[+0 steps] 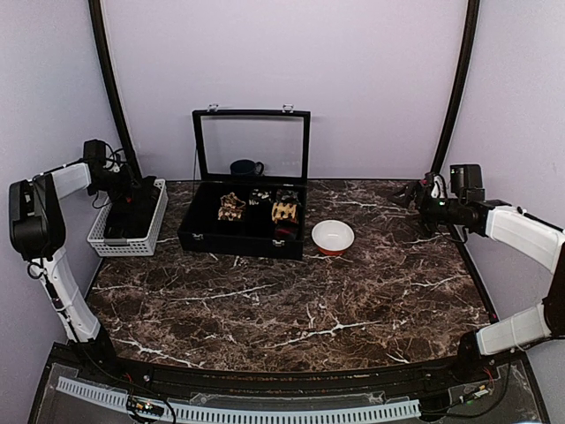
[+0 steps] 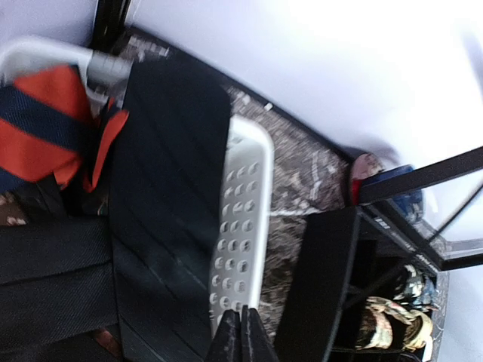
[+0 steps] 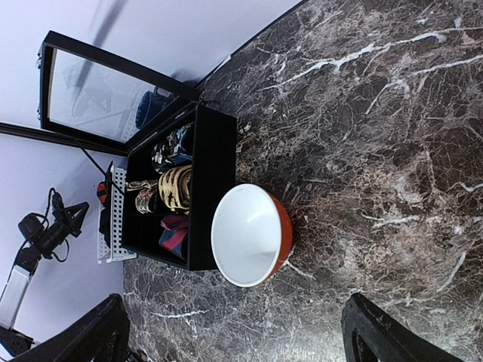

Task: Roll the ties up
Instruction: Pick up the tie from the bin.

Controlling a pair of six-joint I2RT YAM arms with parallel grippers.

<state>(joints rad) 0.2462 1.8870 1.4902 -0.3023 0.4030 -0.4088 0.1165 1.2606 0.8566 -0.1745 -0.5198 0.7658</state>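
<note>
A wide black tie (image 2: 166, 188) hangs over the rim of the white perforated basket (image 2: 245, 204). Beside it in the basket lies an orange and navy striped tie (image 2: 45, 128). My left gripper (image 2: 243, 332) is shut, its fingers pressed together just over the basket's rim, with nothing showing between them. In the top view the left gripper (image 1: 139, 205) hangs above the basket (image 1: 157, 221). Rolled ties (image 1: 284, 210) sit in compartments of the open black case (image 1: 238, 240). My right gripper (image 3: 235, 317) is open wide and empty, held over the table's right side (image 1: 408, 196).
A red bowl with a white inside (image 1: 333, 237) stands just right of the case. The case's glass lid (image 1: 252, 146) stands upright, with a dark mug (image 1: 245, 167) behind it. The marble tabletop (image 1: 291, 309) stretches toward the near edge.
</note>
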